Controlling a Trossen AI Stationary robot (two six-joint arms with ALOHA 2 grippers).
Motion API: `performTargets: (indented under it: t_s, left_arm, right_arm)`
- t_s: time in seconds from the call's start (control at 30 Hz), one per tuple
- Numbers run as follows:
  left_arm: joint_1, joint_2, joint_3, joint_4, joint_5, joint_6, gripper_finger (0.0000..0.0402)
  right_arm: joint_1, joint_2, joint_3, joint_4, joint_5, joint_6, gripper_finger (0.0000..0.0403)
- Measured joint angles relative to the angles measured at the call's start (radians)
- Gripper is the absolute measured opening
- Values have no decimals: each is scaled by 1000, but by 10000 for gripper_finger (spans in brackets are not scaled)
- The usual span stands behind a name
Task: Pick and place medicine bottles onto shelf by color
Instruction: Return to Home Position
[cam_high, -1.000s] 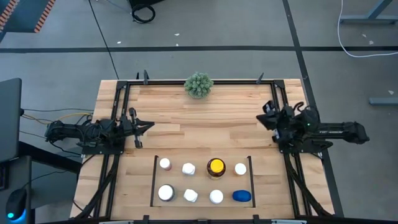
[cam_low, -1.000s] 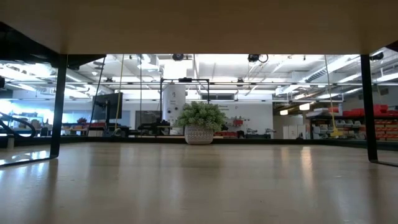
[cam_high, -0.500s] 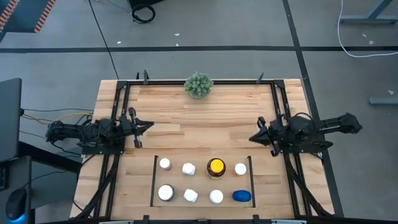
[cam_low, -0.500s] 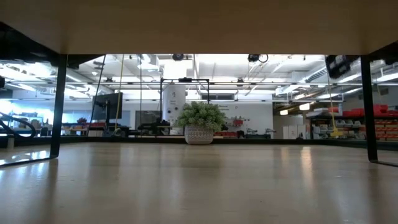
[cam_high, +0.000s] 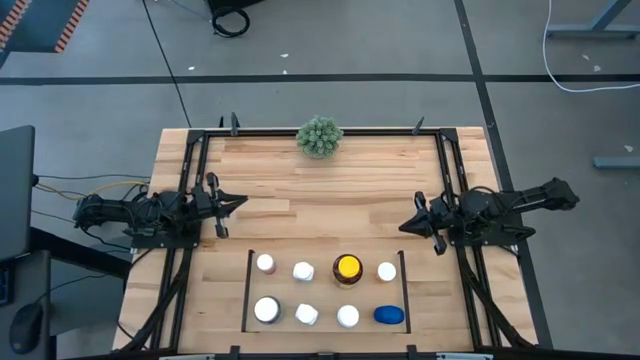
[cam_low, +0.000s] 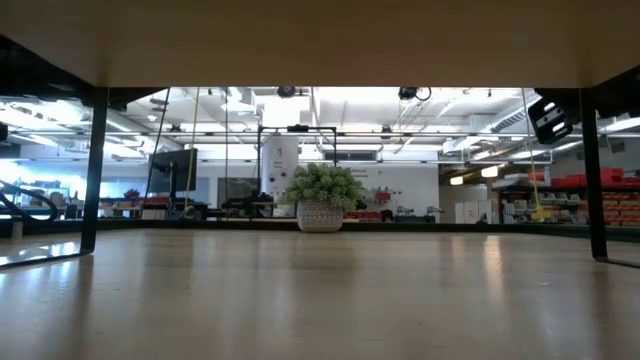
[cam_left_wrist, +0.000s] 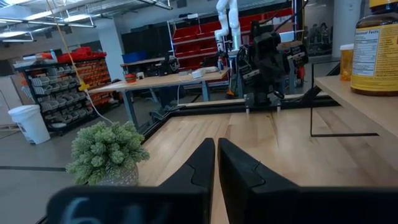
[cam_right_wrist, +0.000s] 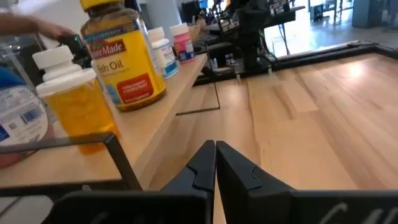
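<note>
Fingers of the right gripper (cam_right_wrist: 215, 144) press together along their length with nothing between them, and the gripper hangs over the right side of the table (cam_high: 330, 190), pointing inward. Across from it the left gripper (cam_left_wrist: 216, 144) is likewise closed and empty, parked at the left side. Just beside the right gripper, toward the front edge, the shelf (cam_high: 247, 290) carries all eight medicine bottles in two rows of four, none of them touching either gripper. Nearest the right gripper stand a white-capped bottle (cam_high: 387, 271) in the back row and the blue bottle (cam_high: 389, 315) in the front corner; the blue one looks oval from above and may lie on its side. The amber fish-oil bottle (cam_right_wrist: 123, 59) with the yellow cap stands next along the back row, and the remaining white-capped ones run off toward the left. These are likely light, stiff plastic with smooth round walls that could slip, so a grip across the body just under the cap looks safest; the fish-oil bottle is bigger, probably heavier, and would need wider jaws. A potted plant (cam_high: 319, 136) sits at the far edge, well apart. With every bottle on the shelf, the sorting appears finished.
</note>
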Motion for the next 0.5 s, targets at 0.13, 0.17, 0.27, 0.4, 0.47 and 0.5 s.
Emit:
performTargets:
  t_s: [0.13,0.17,0.27,0.4,0.47,0.5]
  left_arm:
    - [0,2,0,13,0,0,23]
    - [0,2,-1,17,0,0,24]
    - [0,2,-1,23,-1,0,29]
    - [0,2,-1,26,-1,0,35]
    - [0,2,-1,30,-2,0,36]
    - [0,2,-1,32,-2,0,35]
  right_arm:
    - [0,7,0,119,1,0,19]
    - [0,9,0,160,1,0,19]
    - [0,9,0,294,1,0,19]
    - [0,9,0,501,1,0,19]
    - [0,9,0,612,1,0,19]
    - [0,9,0,669,1,0,19]
